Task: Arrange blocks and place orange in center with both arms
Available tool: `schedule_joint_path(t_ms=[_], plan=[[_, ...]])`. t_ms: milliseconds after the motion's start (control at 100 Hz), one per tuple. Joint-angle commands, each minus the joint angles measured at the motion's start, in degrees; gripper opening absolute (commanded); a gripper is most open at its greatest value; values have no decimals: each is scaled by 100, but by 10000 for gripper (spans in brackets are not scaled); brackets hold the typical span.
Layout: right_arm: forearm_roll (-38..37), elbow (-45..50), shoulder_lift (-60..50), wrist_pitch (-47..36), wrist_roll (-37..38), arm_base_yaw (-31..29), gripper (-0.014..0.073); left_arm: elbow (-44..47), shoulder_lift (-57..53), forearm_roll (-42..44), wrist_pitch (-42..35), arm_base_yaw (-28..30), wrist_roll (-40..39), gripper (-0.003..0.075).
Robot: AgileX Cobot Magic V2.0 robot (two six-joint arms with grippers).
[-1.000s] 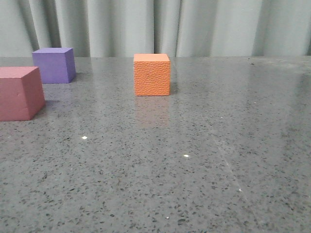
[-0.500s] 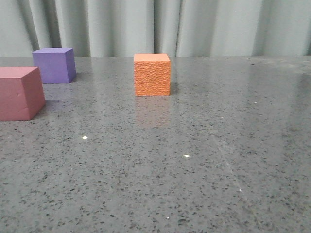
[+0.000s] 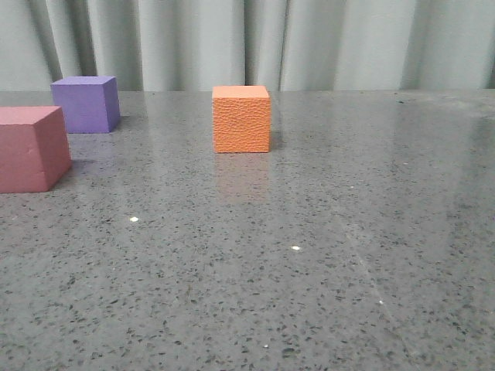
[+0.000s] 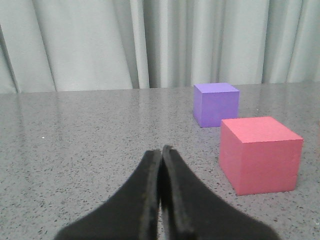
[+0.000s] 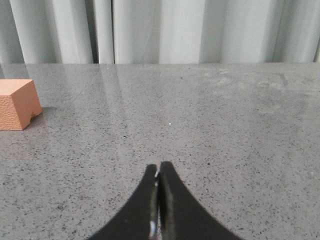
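1. You have a dark grey, polished stone-look tabletop [image 3: 325, 255] speckled with fine black and pale flecks, running from the near edge to the far edge.
2. Its glossy surface shows soft vertical reflections, clearest toward the far right.
3. You can see a few small bright white spots on the near half, one left of centre [image 3: 134, 219] and one near the middle [image 3: 295, 248].
4. Behind the far edge hangs a pale grey-green pleated fabric curtain [image 3: 309, 42], spanning the full width in vertical folds.

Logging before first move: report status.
Left hand shut, empty. Right hand shut, empty. Orange foam cube mid-table; purple foam cube, pinkish-red foam cube left. Nothing obstructing.
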Motion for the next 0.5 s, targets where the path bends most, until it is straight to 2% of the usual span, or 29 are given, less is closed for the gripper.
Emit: schedule_joint_path(t_ms=[0,260,490], plan=[[58,151,-239,-781,-134,-75,-67,316,-196,-43,-473,23,-13,-12],[58,706,-232,-1112,-134,-102,-67,316,-196,-43,-473,23,-13,-11],[58,711,-232,-1069,-134,-102,-67,316,-196,-43,-473,23,-13,-11]])
